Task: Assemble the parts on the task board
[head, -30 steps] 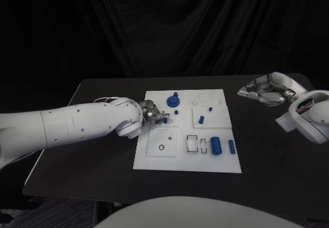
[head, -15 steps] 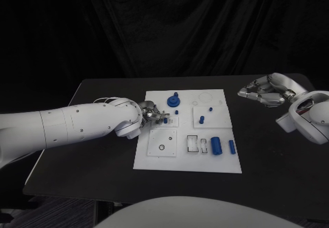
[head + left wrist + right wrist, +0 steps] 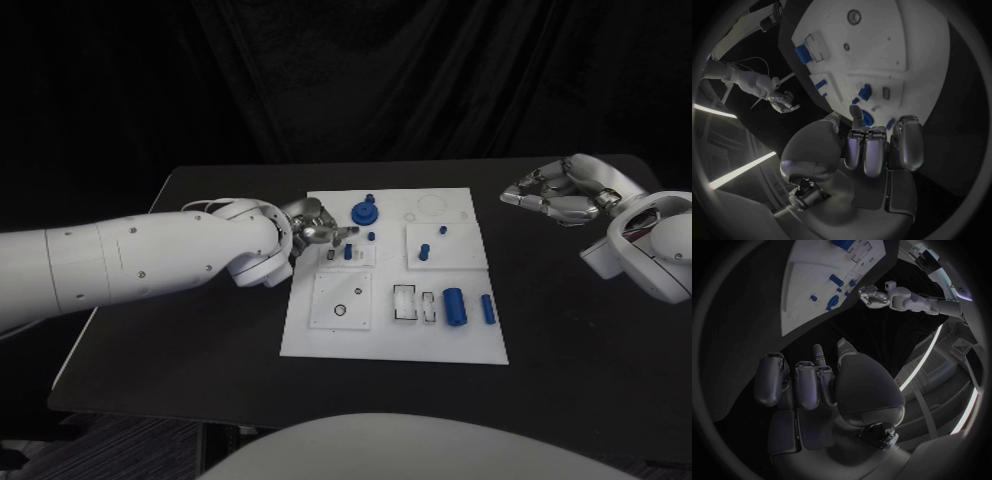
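Nearest the robot on the black table (image 3: 188,340), the white rectangular task board (image 3: 392,340) carries its front row: a square plate with a small dark ring (image 3: 342,309), a pair of white framed slots (image 3: 415,303), then a thick blue cylinder (image 3: 454,306) and a slimmer blue peg (image 3: 488,309) lying just beside it. Farther back, a short blue pin (image 3: 424,252) stands upright on a square white block, with a smaller blue stud (image 3: 441,230) behind it. The left hand (image 3: 313,229) hangs over the board's left edge in the middle row, its silver fingers (image 3: 870,150) curled inward close together; nothing is seen held in them. A small blue piece (image 3: 348,252) stands just beside its fingertips. Behind it sits a round blue gear-like part (image 3: 364,212) with a post on top. The right hand (image 3: 555,192) hovers off the board above the table's far right corner, fingers (image 3: 807,382) curled in with nothing in them.
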Robot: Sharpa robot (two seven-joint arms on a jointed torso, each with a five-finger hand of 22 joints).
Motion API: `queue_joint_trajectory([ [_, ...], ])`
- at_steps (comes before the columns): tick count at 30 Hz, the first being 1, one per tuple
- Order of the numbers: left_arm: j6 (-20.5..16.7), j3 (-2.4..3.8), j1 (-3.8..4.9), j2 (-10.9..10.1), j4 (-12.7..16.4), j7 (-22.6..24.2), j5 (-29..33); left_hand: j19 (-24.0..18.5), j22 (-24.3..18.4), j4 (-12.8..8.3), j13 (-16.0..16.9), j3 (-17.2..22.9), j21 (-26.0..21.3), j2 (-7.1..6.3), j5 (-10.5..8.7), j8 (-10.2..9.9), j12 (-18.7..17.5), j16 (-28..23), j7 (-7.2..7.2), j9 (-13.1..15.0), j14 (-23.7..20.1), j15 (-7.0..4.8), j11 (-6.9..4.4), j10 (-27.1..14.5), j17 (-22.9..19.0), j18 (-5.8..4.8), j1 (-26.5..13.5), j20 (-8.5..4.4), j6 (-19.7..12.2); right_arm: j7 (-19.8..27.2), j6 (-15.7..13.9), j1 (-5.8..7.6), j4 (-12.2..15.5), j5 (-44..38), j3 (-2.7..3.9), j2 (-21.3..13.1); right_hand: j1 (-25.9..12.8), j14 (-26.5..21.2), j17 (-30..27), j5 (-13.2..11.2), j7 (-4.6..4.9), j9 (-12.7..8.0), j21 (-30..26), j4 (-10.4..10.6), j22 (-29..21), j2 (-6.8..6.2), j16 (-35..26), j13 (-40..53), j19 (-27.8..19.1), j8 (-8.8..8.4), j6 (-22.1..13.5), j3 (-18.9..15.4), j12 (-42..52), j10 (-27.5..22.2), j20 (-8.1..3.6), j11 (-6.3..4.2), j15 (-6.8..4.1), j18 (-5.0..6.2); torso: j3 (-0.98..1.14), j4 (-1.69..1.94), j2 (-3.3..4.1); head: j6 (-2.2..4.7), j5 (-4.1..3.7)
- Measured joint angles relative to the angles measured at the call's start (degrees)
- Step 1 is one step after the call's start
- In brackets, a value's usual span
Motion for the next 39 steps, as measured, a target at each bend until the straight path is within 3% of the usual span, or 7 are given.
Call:
queue_joint_trajectory([
  [6,2.2,0.17,6.53,0.4,-0.5,-1.5,-0.7,0.0,0.0,0.0,0.0,-0.3,0.0,0.21,0.37,-0.9,0.0,0.0,0.40,0.0,0.0,0.00,0.00,0.0,0.0,0.00,1.7,0.00,-1.2,-0.2,0.0,0.00,-0.1,0.0,0.00,0.2,-0.1,0.0,0.0,0.0,0.00,-0.1,0.0,0.2,0.0,0.14,0.0,0.0,0.0,0.00,0.0,-0.2,0.0,0.0,0.00,0.00,0.00,0.00,0.00,0.02,-0.03,0.00,0.08],
  [10,9.2,0.19,9.60,2.6,-3.5,-4.4,-0.7,0.0,0.0,0.0,0.0,-0.3,0.0,0.76,-0.31,-1.8,0.0,0.0,0.40,0.0,0.0,0.00,0.00,0.0,0.0,0.00,3.3,0.00,-1.2,-0.4,0.0,0.00,-0.2,0.1,0.00,0.5,-0.1,0.0,0.0,0.0,0.00,-0.1,0.0,0.2,0.0,0.14,0.0,0.0,0.0,0.00,0.0,-0.2,0.0,0.0,0.00,0.00,0.00,0.00,0.09,-0.04,-0.10,0.00,0.21],
  [12,13.2,0.23,10.34,3.9,-5.2,-5.8,-0.5,0.3,0.0,-0.1,0.0,-0.7,0.2,0.96,-1.59,-2.7,0.0,0.0,0.42,0.0,0.0,0.00,0.00,0.0,0.0,0.01,3.9,0.31,-1.2,-0.5,0.1,-0.01,-0.4,0.1,0.00,0.7,-0.1,0.0,0.0,0.4,0.00,-0.1,-0.1,0.2,0.0,0.14,0.0,0.0,0.0,0.00,0.0,-0.2,0.0,0.0,0.00,0.00,0.00,0.00,0.11,-0.07,-0.10,0.00,0.23],
  [17,24.7,0.13,11.21,8.2,-11.0,-9.7,0.6,-0.5,0.0,0.0,0.0,-2.3,-0.3,1.58,-2.67,-8.4,0.0,0.0,1.24,-4.7,0.0,0.44,0.62,0.0,0.0,0.00,5.2,1.14,1.1,-0.6,0.2,-0.01,-0.5,0.1,0.00,1.0,-0.1,0.0,0.0,0.7,0.00,-0.1,-0.2,0.2,0.0,0.13,0.0,0.0,0.0,0.00,0.0,-0.2,0.0,-0.1,0.00,-0.11,0.00,0.00,0.13,-0.06,-0.10,0.00,0.22],
  [25,36.0,0.13,11.43,13.9,-18.3,-13.2,2.3,-1.2,0.0,-0.9,0.0,-3.2,-1.6,2.16,-3.34,-20.2,0.0,0.0,2.67,-19.1,0.0,1.46,1.85,0.0,0.0,0.01,6.3,1.86,4.5,-0.7,0.4,-0.63,-0.9,0.1,0.00,0.9,-0.4,0.0,0.0,1.4,0.00,-0.2,-0.2,0.2,0.0,0.37,-0.2,0.0,-0.2,0.00,0.0,-0.2,0.0,-0.2,-0.17,-0.20,0.00,0.00,0.25,-0.12,-0.17,0.00,0.63],
  [32,40.7,0.16,11.19,17.4,-22.0,-14.6,4.0,-1.5,0.0,-1.0,0.0,-3.4,-1.9,2.39,-3.34,-21.0,0.0,0.0,2.66,-21.0,0.0,1.46,1.86,0.0,0.0,0.01,6.6,2.06,5.4,-0.7,0.6,-0.80,-1.0,0.2,0.00,1.0,-0.4,0.0,0.0,1.5,0.00,-0.2,-0.5,0.2,0.0,0.37,-0.2,0.0,-0.4,0.00,0.0,-0.2,0.0,-0.2,0.00,-0.20,0.00,0.00,0.14,-0.21,-0.03,0.00,1.08],
  [39,43.4,0.14,9.78,18.9,-23.6,-15.5,5.3,-1.5,0.0,-0.9,0.0,-3.5,-2.2,2.39,-3.56,-21.5,0.0,0.0,2.65,-21.9,0.0,1.45,1.86,0.0,0.0,0.01,6.6,2.05,5.8,-0.7,0.7,-0.85,-0.9,0.2,0.00,0.9,-0.4,0.0,0.0,1.5,0.00,-0.2,-0.5,0.2,0.0,0.37,-0.2,0.0,-0.4,-0.23,0.0,-0.2,0.0,-0.2,0.00,-0.21,0.00,0.01,-0.03,-0.34,0.27,0.00,1.25],
])
